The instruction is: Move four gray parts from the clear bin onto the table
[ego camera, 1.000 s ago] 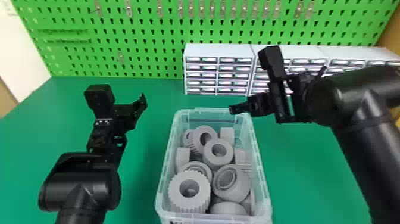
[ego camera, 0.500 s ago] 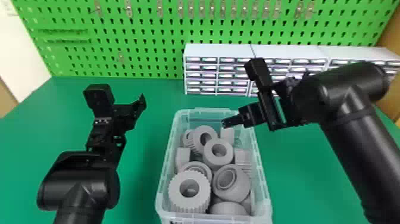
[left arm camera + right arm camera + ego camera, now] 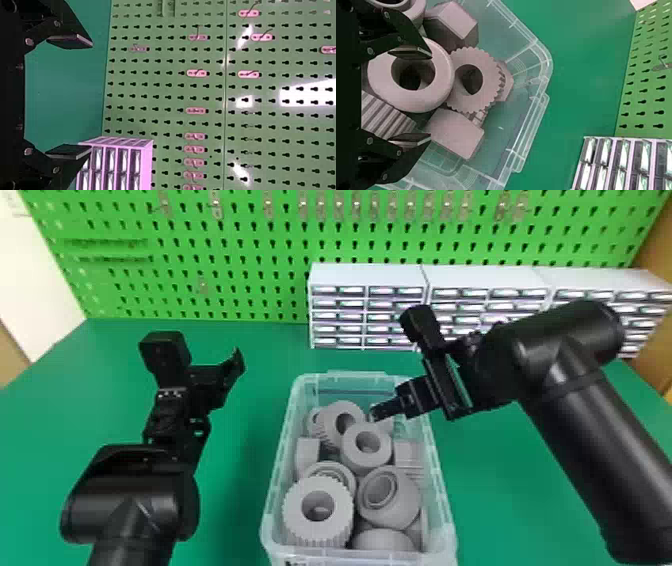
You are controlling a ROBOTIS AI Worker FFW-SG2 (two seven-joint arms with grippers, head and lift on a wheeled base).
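Right gripper (image 3: 375, 413) is hanging out over the clear bin (image 3: 345, 378), jaws spread and pinching nothing.
The gray parts (image 3: 367, 445) are all sitting heaped in the bin on the green surface (image 3: 505, 500), while the left gripper (image 3: 234, 365) is hovering off to the bin's left, its jaws sitting wide apart too.

Right end effector (image 3: 375, 413) shifted over the last 1 s: from above the far rim of the clear bin (image 3: 360, 377) toward the robot and slightly left, ending over the far gray parts (image 3: 345, 422). Its tips angled down more and covered part of 1 far block (image 3: 386, 425). Left arm (image 3: 131, 490) drifted slightly left, small delta only.
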